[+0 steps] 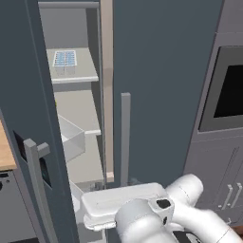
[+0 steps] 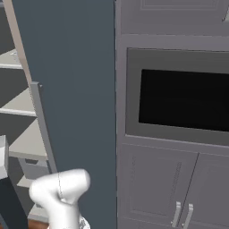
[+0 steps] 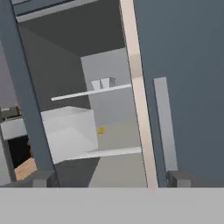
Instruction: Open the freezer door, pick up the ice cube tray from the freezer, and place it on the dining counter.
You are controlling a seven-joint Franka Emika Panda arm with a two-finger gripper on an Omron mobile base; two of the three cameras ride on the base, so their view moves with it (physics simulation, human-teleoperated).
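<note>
The freezer door point(image 1: 28, 95) stands swung open at the left, its grey bar handle point(image 1: 34, 180) toward me. Inside the freezer point(image 1: 78, 109) the pale blue ice cube tray point(image 1: 65, 58) lies flat on the upper shelf. In the hand view the ice cube tray point(image 3: 103, 83) shows edge-on on its shelf, well beyond my gripper point(image 3: 109, 179). The gripper is open with nothing between its fingertips point(image 3: 41, 178) and faces the freezer opening from outside. The dining counter is out of view.
A white bin point(image 3: 70, 131) on the open door juts toward the opening. The plain slate door point(image 1: 161, 85) with its bar handle point(image 1: 125, 137) stands shut at the right. Beyond it is the black-windowed wall oven point(image 2: 183, 98). A wood counter point(image 1: 4, 152) lies left.
</note>
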